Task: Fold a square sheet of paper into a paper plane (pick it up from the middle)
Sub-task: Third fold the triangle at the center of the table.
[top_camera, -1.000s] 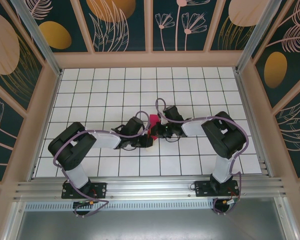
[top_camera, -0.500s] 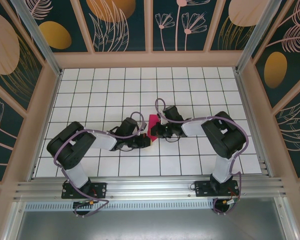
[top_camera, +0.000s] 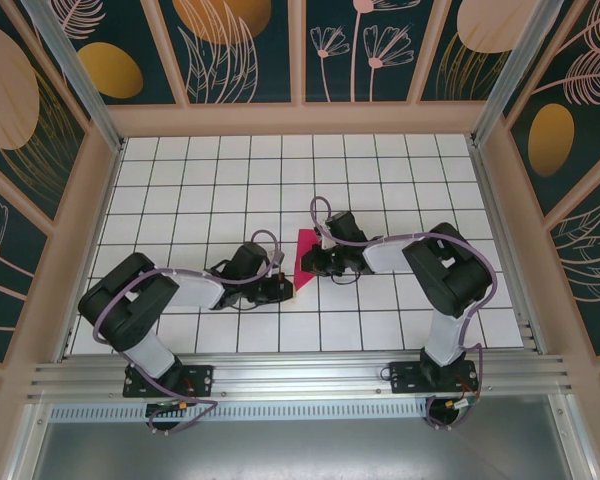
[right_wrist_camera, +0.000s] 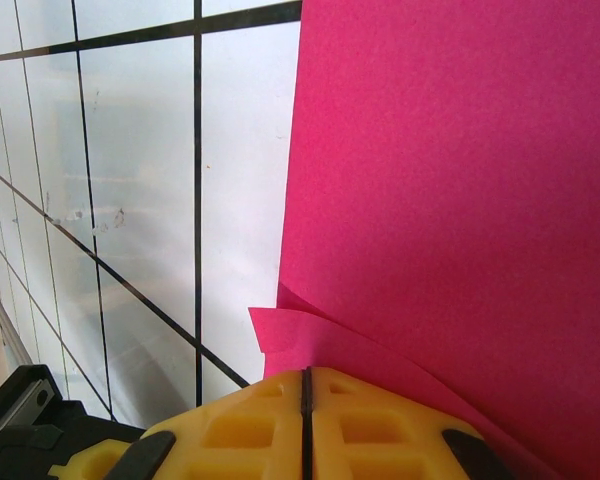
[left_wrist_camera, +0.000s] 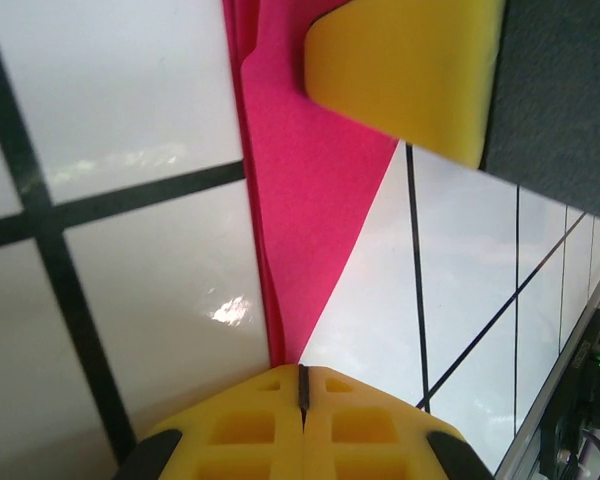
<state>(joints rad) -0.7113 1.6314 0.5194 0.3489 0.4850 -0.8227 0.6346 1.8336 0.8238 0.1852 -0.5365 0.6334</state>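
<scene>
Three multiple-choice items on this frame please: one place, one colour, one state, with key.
1. Where is the paper? A. between the left gripper and the right gripper B. far left corner C. on the near rail
2. Its colour? A. white B. green C. magenta-pink
3. Both grippers' jaws? A. wide open B. shut C. one open, one shut
Key: 1 A, the top view shows it between them; 2 C, plain in both wrist views; 3 B, each pair closes to a seam.

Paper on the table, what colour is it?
The paper is magenta-pink, clearest in the right wrist view.
</scene>
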